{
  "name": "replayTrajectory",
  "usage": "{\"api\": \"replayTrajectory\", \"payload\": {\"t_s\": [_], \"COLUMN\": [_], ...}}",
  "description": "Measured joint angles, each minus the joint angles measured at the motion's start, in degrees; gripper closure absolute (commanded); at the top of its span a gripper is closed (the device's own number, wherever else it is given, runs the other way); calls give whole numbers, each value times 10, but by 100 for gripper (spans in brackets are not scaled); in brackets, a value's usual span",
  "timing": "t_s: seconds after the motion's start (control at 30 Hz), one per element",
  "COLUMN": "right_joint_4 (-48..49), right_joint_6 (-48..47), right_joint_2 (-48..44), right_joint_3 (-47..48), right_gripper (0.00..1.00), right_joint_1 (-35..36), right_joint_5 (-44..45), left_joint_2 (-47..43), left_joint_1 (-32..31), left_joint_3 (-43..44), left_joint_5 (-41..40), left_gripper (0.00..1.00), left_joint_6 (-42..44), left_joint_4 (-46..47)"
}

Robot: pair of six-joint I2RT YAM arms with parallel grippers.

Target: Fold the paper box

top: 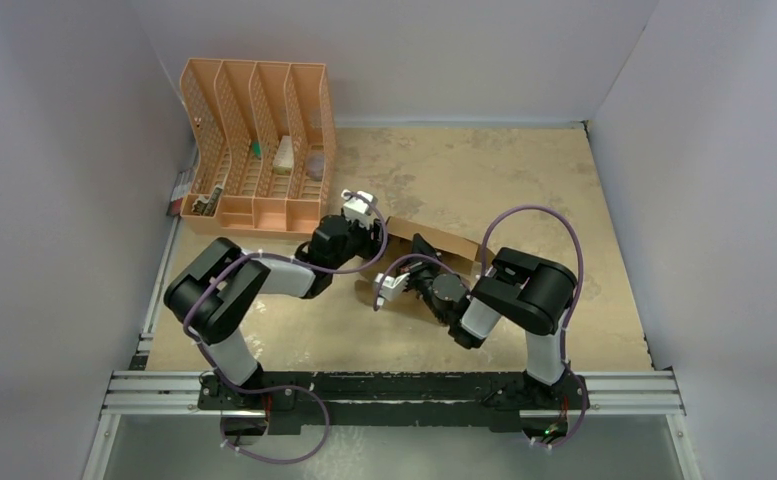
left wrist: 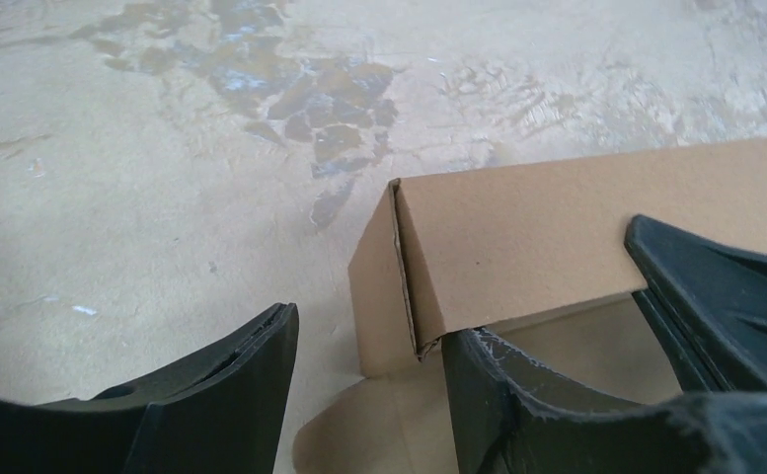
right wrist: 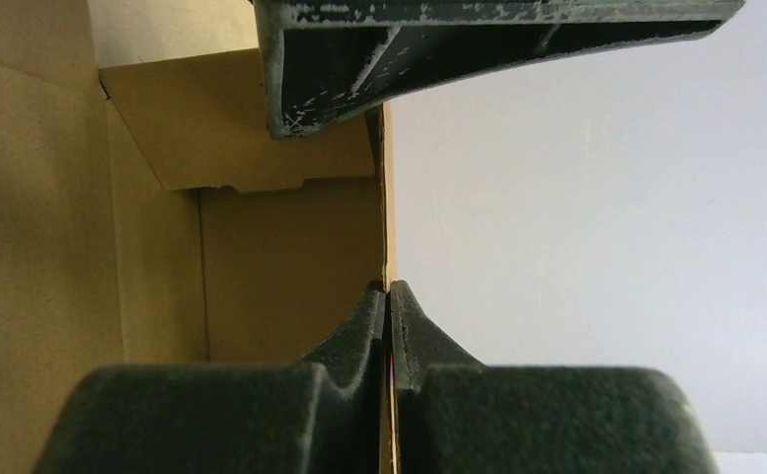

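The paper box [top: 447, 244] is brown cardboard, partly raised, in the middle of the table between both arms. In the left wrist view its end wall and corner [left wrist: 384, 286] stand upright, with a rounded tab [left wrist: 359, 434] flat on the table. My left gripper [left wrist: 369, 331] is open and straddles that corner: one finger [left wrist: 231, 385] is outside and the other [left wrist: 517, 395] is inside, under the long wall [left wrist: 557, 237]. My right gripper [right wrist: 387, 288] is shut on the thin edge of a box wall [right wrist: 290, 267]. A left finger [right wrist: 409, 49] shows above it.
An orange slotted file organiser [top: 259, 150] with small items stands at the back left, near the left wall. White enclosure walls ring the tan, stained table [top: 524, 180]. The arms' mounting rail [top: 394, 390] runs along the near edge.
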Motion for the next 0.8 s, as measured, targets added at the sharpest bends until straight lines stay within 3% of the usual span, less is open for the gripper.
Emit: {"api": "replayTrajectory", "payload": {"t_s": [0.47,0.8], "right_joint_4": [-3,-15], "right_joint_6": [12,25], "right_joint_2": [-2,-12], "right_joint_3": [-1,-2], "right_gripper": [96,96], "right_joint_1": [3,3], "right_joint_5": [0,-2], "left_joint_2": [56,118], "left_joint_1": [-45,-63], "left_joint_3": [-16,-18], "left_joint_5": [-139,-207], "left_gripper": [53,47], "left_joint_6": [-47,-65], "left_joint_4": [129,235]}}
